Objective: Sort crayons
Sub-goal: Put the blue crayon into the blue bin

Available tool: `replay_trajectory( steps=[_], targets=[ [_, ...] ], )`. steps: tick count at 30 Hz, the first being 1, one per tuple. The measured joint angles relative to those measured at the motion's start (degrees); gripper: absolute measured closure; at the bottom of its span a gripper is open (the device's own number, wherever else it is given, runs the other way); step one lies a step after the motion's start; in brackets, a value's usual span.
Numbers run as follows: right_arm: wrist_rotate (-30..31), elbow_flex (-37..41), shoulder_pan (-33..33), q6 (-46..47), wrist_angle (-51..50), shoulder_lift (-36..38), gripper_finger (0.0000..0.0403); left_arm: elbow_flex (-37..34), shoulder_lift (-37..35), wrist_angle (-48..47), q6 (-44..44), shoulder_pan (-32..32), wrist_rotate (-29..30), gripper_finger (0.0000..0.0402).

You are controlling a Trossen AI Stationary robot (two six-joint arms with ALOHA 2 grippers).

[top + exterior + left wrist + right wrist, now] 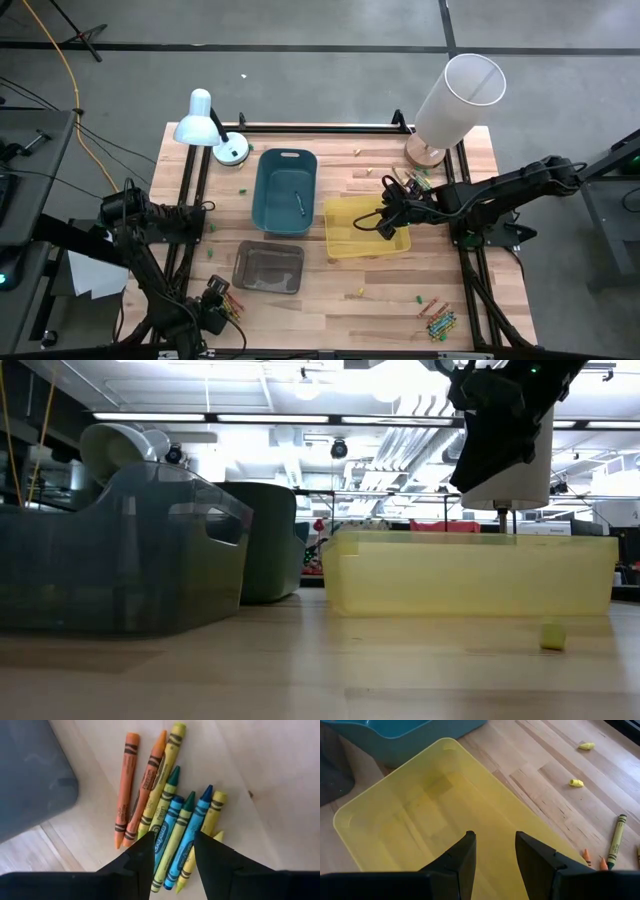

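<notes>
Several crayons [165,815], orange, yellow, green and blue, lie side by side on the wooden table next to the grey bin [30,775]. My left gripper [172,857] is open just above them, its fingers on either side of a blue and a green one; it also shows near the table's front left [222,305]. My right gripper [495,850] is open and empty over the yellow bin [420,815], at the table's middle right [385,220]. More crayons lie at the front right [440,320] and by the lamp base [410,180].
A blue bin [285,190] with a blue crayon [298,203] in it stands left of the yellow bin [340,235]; the grey bin [268,267] stands in front of it. A white desk lamp [205,125] and a white shaded lamp [455,100] stand at the back. Small yellow bits [576,782] lie about.
</notes>
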State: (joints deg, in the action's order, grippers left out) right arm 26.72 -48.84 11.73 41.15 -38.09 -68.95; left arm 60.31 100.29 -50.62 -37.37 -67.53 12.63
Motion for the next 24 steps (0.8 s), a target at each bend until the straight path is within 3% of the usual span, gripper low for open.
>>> replay_trajectory(
  steps=[15, 24],
  targets=[
    [-0.13, 0.0, 0.0, 0.44, 0.0, 0.0, 0.0272, -2.31, -0.02, 0.23, -1.33, 0.0, 0.13, 0.0282],
    [-0.12, 0.0, 0.0, 1.05, 0.0, 0.0, 0.0272, -2.44, 0.04, -2.1, -0.94, 0.0, 3.99, 0.0283]
  ],
)
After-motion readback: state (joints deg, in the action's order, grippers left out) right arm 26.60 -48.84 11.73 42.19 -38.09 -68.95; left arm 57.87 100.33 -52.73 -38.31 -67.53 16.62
